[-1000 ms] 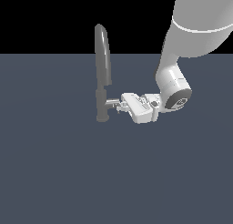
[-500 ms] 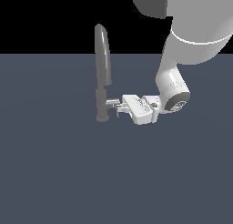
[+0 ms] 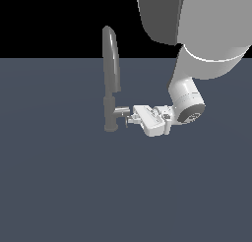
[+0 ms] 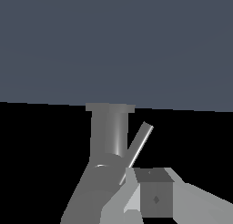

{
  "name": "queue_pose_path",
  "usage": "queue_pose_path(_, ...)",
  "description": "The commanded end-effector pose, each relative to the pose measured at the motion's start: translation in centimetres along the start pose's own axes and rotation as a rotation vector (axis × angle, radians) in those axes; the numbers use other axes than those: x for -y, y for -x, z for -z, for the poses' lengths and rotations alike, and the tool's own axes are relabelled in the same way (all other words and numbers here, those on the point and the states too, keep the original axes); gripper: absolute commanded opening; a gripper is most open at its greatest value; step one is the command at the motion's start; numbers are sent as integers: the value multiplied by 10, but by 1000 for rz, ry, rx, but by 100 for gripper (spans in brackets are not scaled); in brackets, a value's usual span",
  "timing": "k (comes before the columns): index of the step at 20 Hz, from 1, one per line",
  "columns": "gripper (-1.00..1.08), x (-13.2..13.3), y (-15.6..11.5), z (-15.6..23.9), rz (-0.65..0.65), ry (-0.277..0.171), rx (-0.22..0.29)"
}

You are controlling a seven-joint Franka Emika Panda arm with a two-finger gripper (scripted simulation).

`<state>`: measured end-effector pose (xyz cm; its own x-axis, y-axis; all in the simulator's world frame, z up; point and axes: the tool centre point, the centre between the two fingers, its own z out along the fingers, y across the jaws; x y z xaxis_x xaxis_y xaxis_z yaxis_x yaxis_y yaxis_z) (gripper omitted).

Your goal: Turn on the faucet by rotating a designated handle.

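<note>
The faucet [image 3: 111, 64] stands upright, a slim grey tap with a base column [image 3: 110, 115] and a tall curved spout. The handle [image 3: 121, 109] is a short stub jutting from the column toward the exterior view's right, with a thin rod lever [image 3: 126, 122] hanging from it. My gripper [image 3: 130, 116] reaches in horizontally from that side, fingers together, tips against the stub and rod. In the wrist view the column [image 4: 111, 129] rises ahead, the rod lever [image 4: 139, 145] slants across it, and its lower end meets a fingertip [image 4: 154, 198]. The fingers look shut, with nothing between them.
The faucet stands on a flat blue-grey floor [image 3: 59, 177]. My large white arm links [image 3: 197, 34] loom over the exterior view's upper right, with the wrist [image 3: 186, 105] just behind the hand.
The upper arm links have swung lower and further into the frame. The hand stays at the handle, with hardly any shift. The faucet has not visibly moved.
</note>
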<state>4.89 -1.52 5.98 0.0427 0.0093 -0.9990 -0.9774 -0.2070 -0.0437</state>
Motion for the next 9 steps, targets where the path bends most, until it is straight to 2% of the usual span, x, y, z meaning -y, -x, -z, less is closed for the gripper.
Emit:
queue_pose_path(1,-100,3,-19,-12,-21,1,3)
queue_pose_path(9,-100,8,-36,-13,-36,-4,0)
